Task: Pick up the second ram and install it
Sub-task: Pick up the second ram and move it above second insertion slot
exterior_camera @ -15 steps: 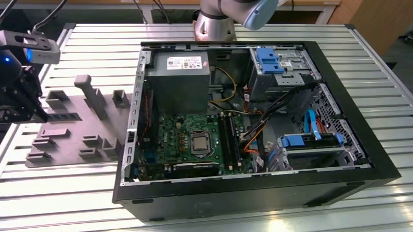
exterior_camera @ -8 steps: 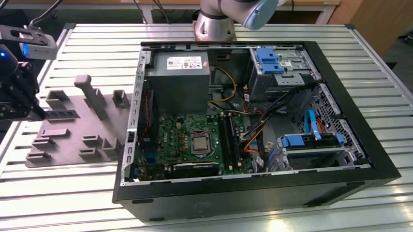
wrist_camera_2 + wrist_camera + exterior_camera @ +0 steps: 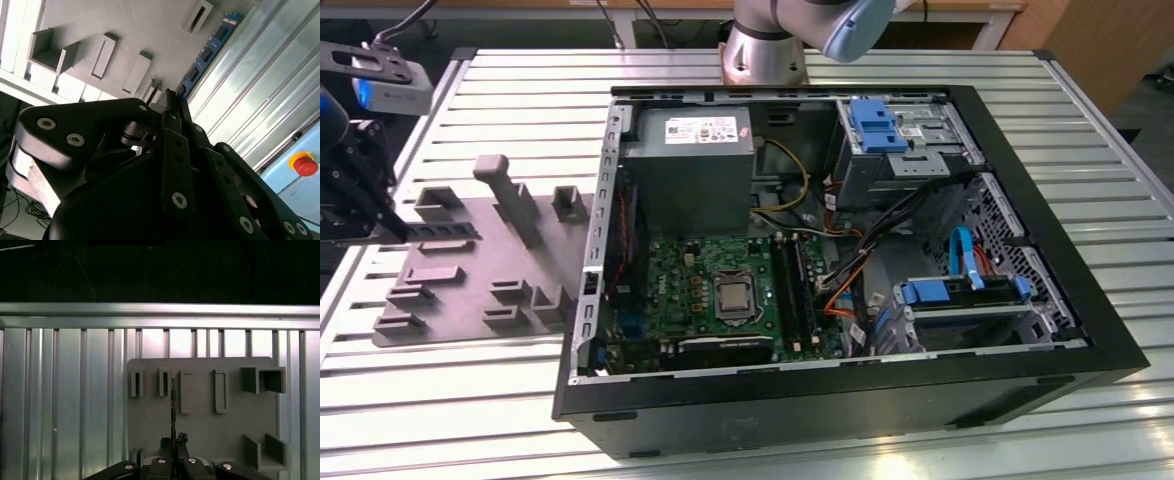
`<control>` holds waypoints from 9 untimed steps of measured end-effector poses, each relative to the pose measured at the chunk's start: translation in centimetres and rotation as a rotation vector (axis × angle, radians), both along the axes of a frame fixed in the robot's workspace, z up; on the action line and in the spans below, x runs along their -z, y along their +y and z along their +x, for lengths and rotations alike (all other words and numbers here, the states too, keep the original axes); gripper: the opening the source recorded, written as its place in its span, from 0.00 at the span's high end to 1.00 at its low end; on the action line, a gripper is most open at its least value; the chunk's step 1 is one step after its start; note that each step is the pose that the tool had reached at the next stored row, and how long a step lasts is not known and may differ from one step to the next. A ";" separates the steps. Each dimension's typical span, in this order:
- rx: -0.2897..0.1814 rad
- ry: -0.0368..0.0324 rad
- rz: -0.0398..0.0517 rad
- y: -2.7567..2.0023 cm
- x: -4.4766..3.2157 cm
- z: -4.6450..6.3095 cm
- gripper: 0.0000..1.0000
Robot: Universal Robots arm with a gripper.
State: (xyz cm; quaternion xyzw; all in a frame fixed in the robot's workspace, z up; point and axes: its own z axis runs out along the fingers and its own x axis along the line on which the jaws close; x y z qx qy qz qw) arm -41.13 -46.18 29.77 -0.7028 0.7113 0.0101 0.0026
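Note:
The second ram (image 3: 207,52) is a narrow blue board with dark chips. In the second wrist view it runs out from my fingertips over the grey holder plate (image 3: 125,25). In the first wrist view the ram (image 3: 173,400) is edge-on, a thin dark line over the plate (image 3: 200,425). My gripper (image 3: 173,442) is shut on its near end, a finger on each side. In the exterior view the gripper (image 3: 400,230) hangs over the plate's left edge, with the ram (image 3: 443,233) a dark strip beside it. The black motherboard slots (image 3: 794,285) lie inside the open computer case, far from the gripper.
The open black case (image 3: 1067,290) takes up the middle and the exterior view's right of the ribbed metal table (image 3: 494,390). It holds a power supply (image 3: 687,165) and blue drive brackets (image 3: 881,125). Raised blocks (image 3: 507,200) stand on the holder plate. The arm's base (image 3: 767,50) rises behind the case.

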 end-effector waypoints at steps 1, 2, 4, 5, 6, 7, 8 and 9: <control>0.000 0.0000 0.0000 0.00 -0.09 0.0 0.86; 0.000 0.0001 0.0000 0.00 -0.18 0.0 0.86; 0.001 0.0000 0.0000 0.00 -0.37 0.0 0.86; 0.001 0.0000 0.0000 0.00 -0.46 0.0 0.86; 0.001 0.0000 0.0000 0.00 -0.55 0.0 0.86; 0.001 0.0000 0.0000 0.00 -0.64 0.0 0.86; 0.001 0.0001 0.0000 0.00 -0.73 0.0 0.86; 0.001 0.0002 -0.0001 0.00 -0.84 0.0 0.86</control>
